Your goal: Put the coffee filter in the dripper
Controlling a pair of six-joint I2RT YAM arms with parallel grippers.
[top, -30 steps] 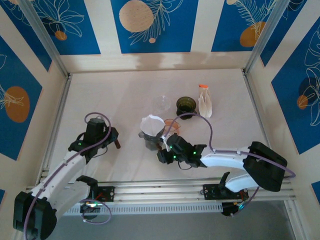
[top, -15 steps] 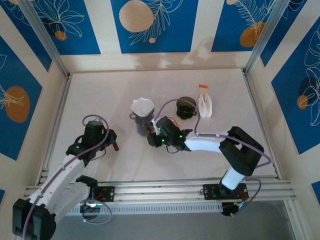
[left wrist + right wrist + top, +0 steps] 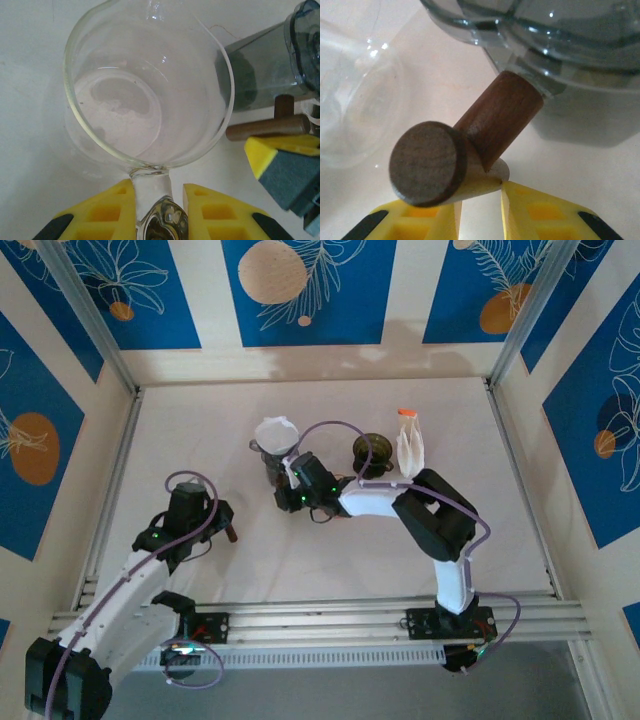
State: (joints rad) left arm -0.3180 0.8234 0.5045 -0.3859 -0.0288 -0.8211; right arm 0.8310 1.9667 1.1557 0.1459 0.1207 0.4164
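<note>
The right pincer (image 3: 290, 483) is closed narrow on the wooden handle (image 3: 495, 117) of the dripper (image 3: 275, 464). It has carried the dripper up and to the left of where it stood half a second ago, and further still from its place a second ago. The right arm's elbow now folds higher in the frame. The left pincer (image 3: 228, 527) has hardly moved.

The coffee filter (image 3: 276, 432) sits in the dripper's mouth, white and open, just left of centre in the upper half of the top view. In the right wrist view the pincer (image 3: 479, 207) holds the handle's brown crossbar, with the smoky dripper (image 3: 560, 30) above it.

In the left wrist view the left pincer (image 3: 159, 200) is set narrow around the handle of a glass carafe (image 3: 150, 85). The dripper (image 3: 260, 70) and its handle (image 3: 267, 127) are at the right edge.

A dark green cup (image 3: 372, 450) and a stack of white filters (image 3: 410, 447) with an orange tab stand right of the dripper. The table (image 3: 450, 530) is pale. The walls are cream and blue panels with white leaves and orange discs.
</note>
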